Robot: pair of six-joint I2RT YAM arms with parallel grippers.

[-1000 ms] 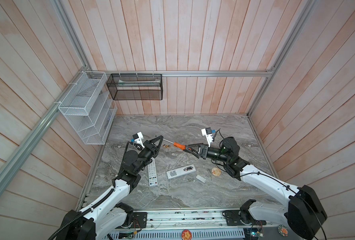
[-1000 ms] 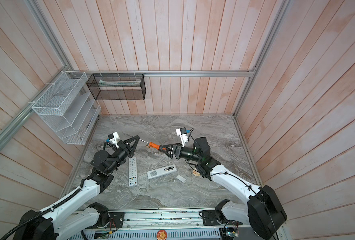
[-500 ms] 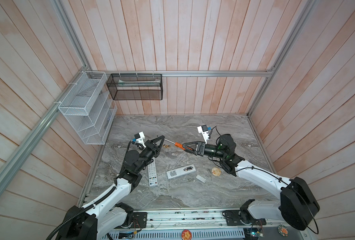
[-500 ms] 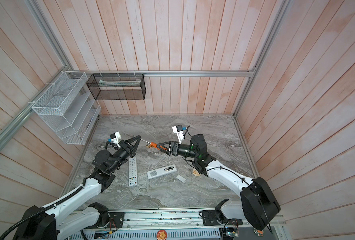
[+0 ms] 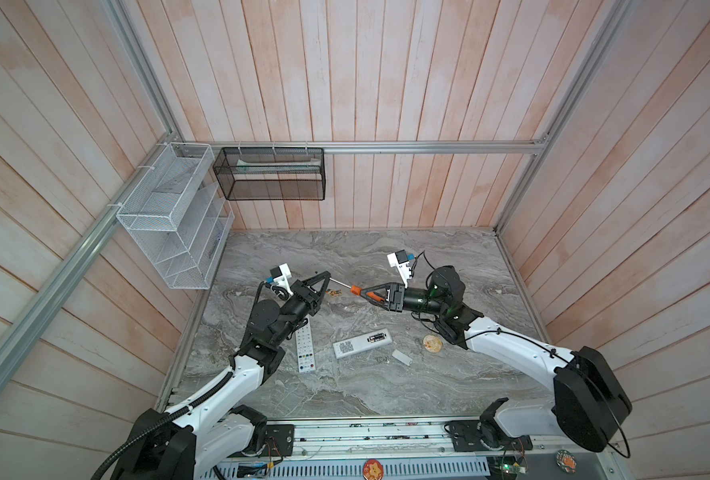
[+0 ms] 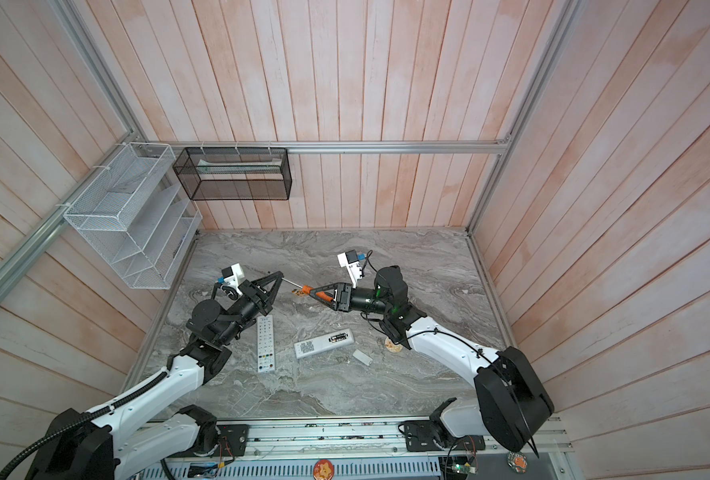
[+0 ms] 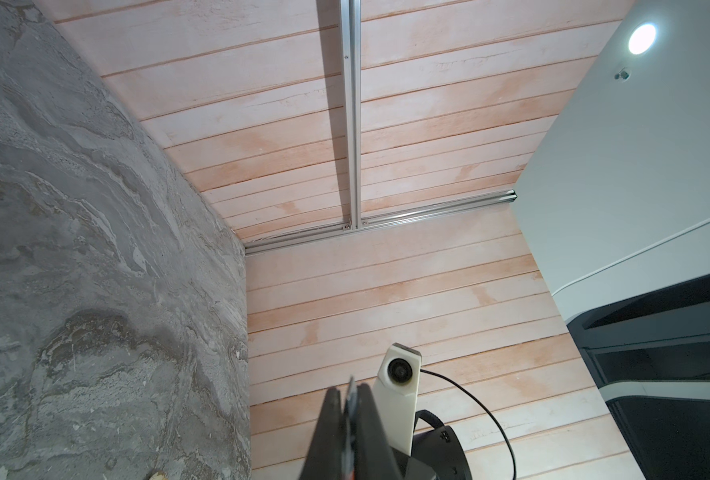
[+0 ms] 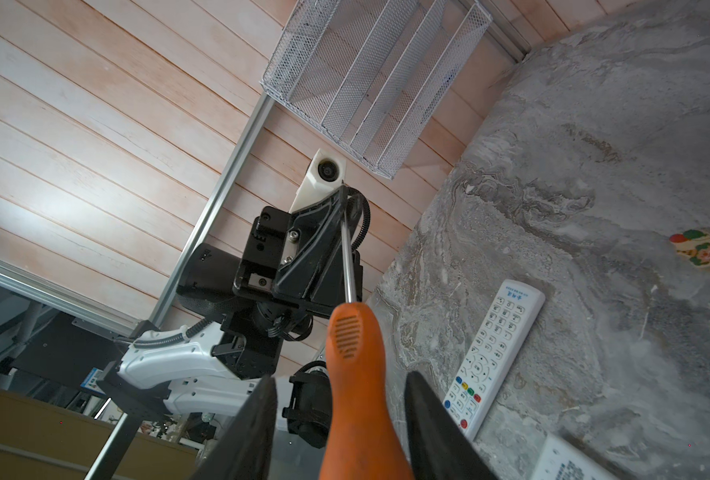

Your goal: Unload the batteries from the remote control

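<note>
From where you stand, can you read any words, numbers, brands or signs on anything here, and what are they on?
No text here is clear enough to quote.
white remote, lying keys up: blue characters at one end and marks on the keys, too blurred to read.
second remote, lying back up: a printed label with a square code, too small to read in both top views.

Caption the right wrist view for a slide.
Right fingers flank the orange-handled screwdriver, its shaft tip pinched by the left fingers; a white remote lies on the marble table.
</note>
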